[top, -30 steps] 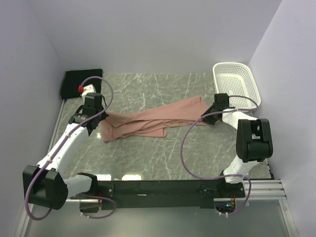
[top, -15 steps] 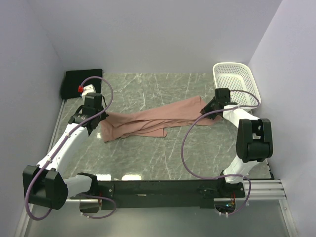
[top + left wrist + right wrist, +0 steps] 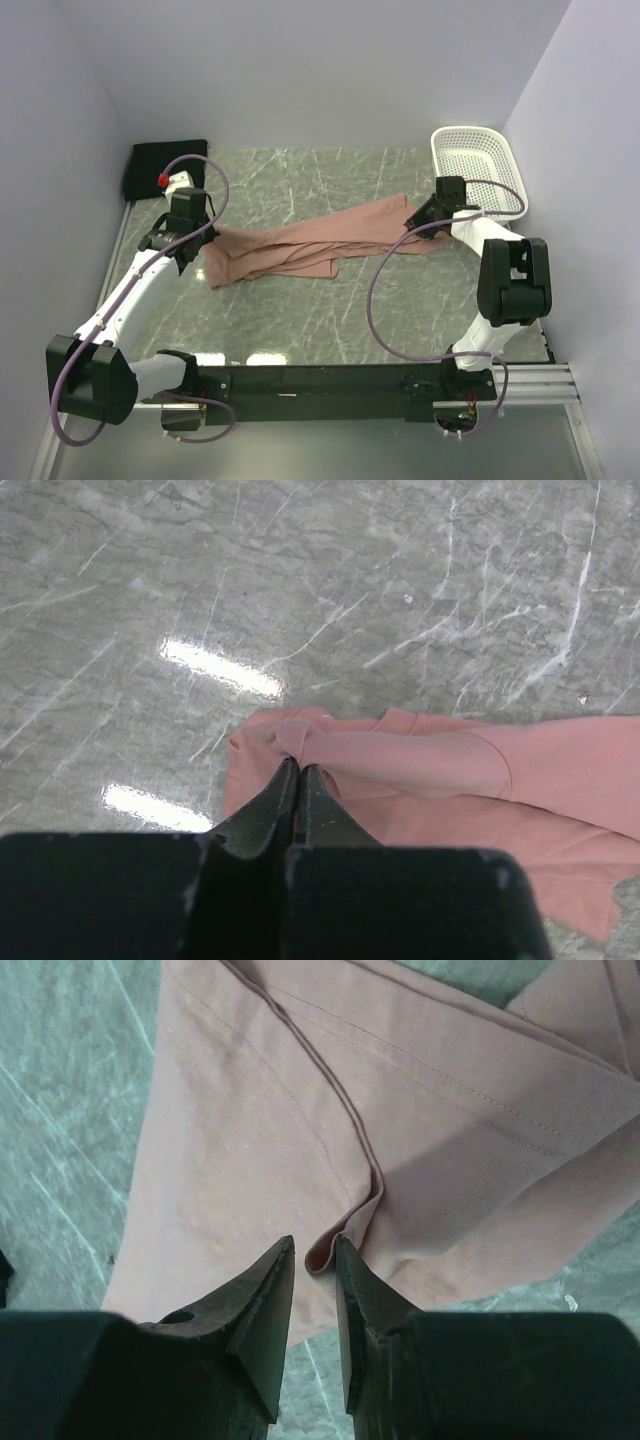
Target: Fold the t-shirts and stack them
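Right tool (image 3: 413, 221) shifted slightly farther out, partly open at pink t-shirt (image 3: 300, 246) fold; left tool (image 3: 298, 768) pinches opposite end. Shirt unfolded; black t-shirt (image 3: 165, 168) already folded.

I can read no text, label, brand, number or sign in any of my views. The pink shirt (image 3: 310, 245) shows me only plain cloth and seams.
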`<state>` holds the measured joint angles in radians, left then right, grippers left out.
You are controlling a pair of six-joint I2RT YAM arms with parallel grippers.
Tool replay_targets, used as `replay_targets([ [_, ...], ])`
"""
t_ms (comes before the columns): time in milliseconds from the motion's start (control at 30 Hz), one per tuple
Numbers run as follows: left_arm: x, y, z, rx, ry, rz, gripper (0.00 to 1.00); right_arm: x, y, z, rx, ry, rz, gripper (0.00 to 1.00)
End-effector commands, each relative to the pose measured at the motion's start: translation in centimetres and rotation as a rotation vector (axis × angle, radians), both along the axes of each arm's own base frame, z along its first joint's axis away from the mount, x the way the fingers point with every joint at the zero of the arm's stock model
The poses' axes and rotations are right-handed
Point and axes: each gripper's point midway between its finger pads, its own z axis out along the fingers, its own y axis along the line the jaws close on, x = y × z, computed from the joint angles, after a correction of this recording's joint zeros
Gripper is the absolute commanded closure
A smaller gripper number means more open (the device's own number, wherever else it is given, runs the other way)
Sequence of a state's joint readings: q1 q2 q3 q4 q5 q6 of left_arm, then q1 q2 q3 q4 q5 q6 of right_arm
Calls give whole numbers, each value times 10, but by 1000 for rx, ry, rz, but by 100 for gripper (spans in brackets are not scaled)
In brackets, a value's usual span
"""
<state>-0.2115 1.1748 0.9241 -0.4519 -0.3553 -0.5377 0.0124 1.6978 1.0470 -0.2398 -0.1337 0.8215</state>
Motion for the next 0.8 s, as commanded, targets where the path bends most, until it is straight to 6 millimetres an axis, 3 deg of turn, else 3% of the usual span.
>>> replay_targets([
  [0,6,0,10,-4,-41,-11,99,2,-2,-9,3,10,-7,69],
  [200,6,-1,9,-4,-39,-13,99,-4,-4,-30,-4,47,-12,69],
  [367,6,1,9,0,-37,-6,99,-3,-6,-36,-18,60,-11,69],
  [467,6,2,9,3,-39,3,99,-2,-7,-32,-24,57,-7,83],
  [500,6,4,10,5,-40,11,99,-1,-7,-25,-27,45,-3,92],
  [567,5,7,12,14,-43,27,99,3,-8,-9,-34,18,-1,100],
  [667,8,18,26,29,-56,74,99,12,-11,33,-58,-49,-1,100],
  [733,16,25,52,28,-104,104,99,12,-14,62,-76,-83,3,100],
  [767,21,28,72,27,-133,122,99,19,-15,92,-86,-145,-2,100],
])
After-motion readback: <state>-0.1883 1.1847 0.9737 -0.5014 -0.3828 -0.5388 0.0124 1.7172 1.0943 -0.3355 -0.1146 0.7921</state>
